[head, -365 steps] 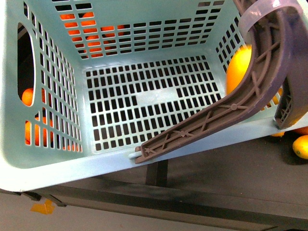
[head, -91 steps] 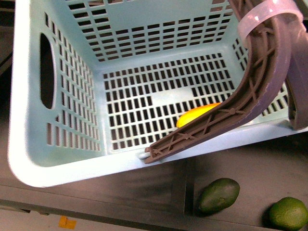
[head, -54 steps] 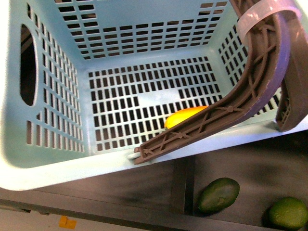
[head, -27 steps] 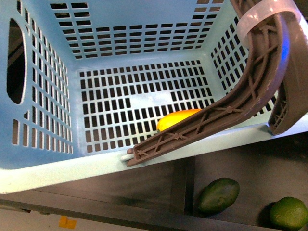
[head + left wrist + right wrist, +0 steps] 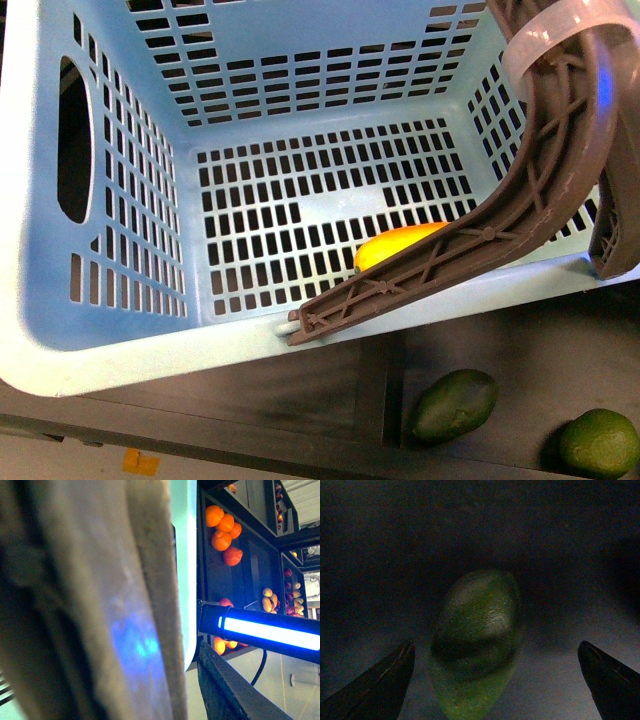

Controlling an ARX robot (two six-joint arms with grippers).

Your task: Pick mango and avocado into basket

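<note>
Half is done: the mango (image 5: 400, 245) lies inside the basket (image 5: 130, 340) by its near wall, while the avocado (image 5: 455, 405) sits outside that wall with the right gripper (image 5: 496, 642) spread open around it, and I cannot tell the left gripper's state.

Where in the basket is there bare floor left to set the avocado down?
The basket floor is bare from the left wall and far wall across to the mango. Crowded only near right, where the handle crosses over it.
</note>
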